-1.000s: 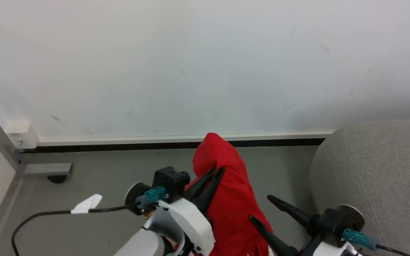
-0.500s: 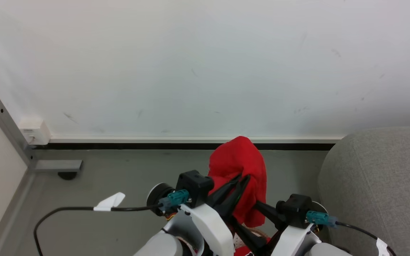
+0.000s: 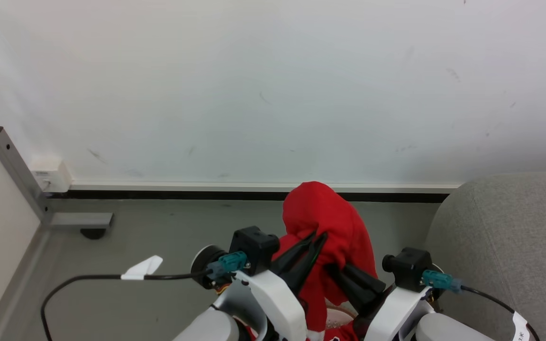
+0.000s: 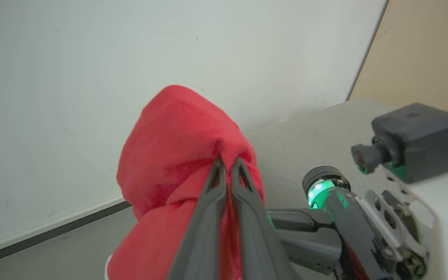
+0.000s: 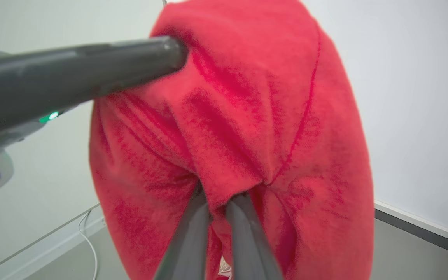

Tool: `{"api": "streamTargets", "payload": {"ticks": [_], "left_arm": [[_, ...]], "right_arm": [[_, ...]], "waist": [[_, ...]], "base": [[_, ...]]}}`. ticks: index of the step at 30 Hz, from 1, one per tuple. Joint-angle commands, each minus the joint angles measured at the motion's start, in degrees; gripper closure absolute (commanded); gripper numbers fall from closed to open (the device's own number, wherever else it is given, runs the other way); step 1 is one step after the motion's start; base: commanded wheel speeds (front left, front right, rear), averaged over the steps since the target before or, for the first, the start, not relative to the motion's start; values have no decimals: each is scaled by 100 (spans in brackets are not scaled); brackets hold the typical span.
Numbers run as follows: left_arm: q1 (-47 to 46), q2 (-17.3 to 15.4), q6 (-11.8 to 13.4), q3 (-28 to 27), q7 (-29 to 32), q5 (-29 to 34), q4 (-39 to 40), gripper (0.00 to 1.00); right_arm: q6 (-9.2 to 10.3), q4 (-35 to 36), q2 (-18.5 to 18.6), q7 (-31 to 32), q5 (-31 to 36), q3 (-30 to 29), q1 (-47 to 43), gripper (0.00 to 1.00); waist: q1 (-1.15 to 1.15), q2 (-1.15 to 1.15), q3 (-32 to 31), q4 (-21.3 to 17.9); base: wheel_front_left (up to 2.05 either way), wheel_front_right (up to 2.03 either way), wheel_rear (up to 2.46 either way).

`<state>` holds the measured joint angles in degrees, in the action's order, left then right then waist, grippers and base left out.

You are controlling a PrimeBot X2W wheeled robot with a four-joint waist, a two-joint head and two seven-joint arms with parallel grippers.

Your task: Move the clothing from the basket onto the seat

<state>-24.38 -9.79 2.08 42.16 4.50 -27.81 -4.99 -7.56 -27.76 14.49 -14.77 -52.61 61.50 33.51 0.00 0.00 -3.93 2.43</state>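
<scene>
Both pincers are pinching the red garment (image 3: 323,222) aloft, left pincer (image 3: 319,236) and right pincer (image 3: 333,271) bunching it; I'm judging the seat (image 3: 510,237) lies rightward, nearer my right arm.

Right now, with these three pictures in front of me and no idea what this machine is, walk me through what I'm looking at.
This is a wheeled robot with two arms, each ending in a gripper with two long dark fingers. The wide picture comes from a camera on its head, looking down at its own arms. The other two come from cameras on its wrists, each looking along that arm's fingers.

Both grippers are pinched shut on one red garment, held up in the air between them: the left gripper near its top, the right gripper just below. The wrist views show the same cloth up close, bunched around the fingers.

Below is a grey floor, behind it a white wall. The grey padded seat stands to the robot's right.
</scene>
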Motion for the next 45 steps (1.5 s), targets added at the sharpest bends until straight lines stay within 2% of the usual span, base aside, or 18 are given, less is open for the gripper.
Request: {"api": "streamTargets", "payload": {"ticks": [1, 7, 10, 11, 28, 36, 40, 45], "left_arm": [[17, -43, 24, -24, -19, -22, 1, 100], [50, -97, 82, -30, -73, 15, -19, 99], [59, -107, 97, -14, -121, 70, -36, 42], [61, -107, 97, -8, -157, 84, -40, 0], [234, -110, 158, 122, -506, 126, -303, 0], [198, -106, 172, 147, -540, 95, -331, 0], [209, -123, 184, 140, -549, 65, -313, 0], [207, -137, 182, 147, -569, 33, -255, 0]], "right_arm": [[14, 20, 50, -42, -7, -60, 26, 100], [14, 201, 140, -47, 165, -341, -129, 100], [14, 272, 173, -46, 219, -467, -182, 100], [14, 289, 193, -47, 237, -518, -205, 100], [14, 667, 625, -35, 488, -1422, -480, 100], [14, 776, 684, -35, 561, -1628, -577, 100], [14, 811, 718, -35, 594, -1666, -597, 100], [14, 844, 793, -35, 657, -1721, -566, 100]], "waist": [[0, 0, 4, -14], [0, 0, 18, -78], [0, 0, 23, -95], [0, 0, 23, -96], [0, 0, 14, -159], [0, 0, 39, -259], [0, 0, 48, -388], [0, 0, 117, -726]], "base": [[0, 0, 0], [0, 0, 0], [0, 0, 0], [0, 0, 0], [0, 0, 0], [0, 0, 0], [0, 0, 0], [0, 0, 0]]}}
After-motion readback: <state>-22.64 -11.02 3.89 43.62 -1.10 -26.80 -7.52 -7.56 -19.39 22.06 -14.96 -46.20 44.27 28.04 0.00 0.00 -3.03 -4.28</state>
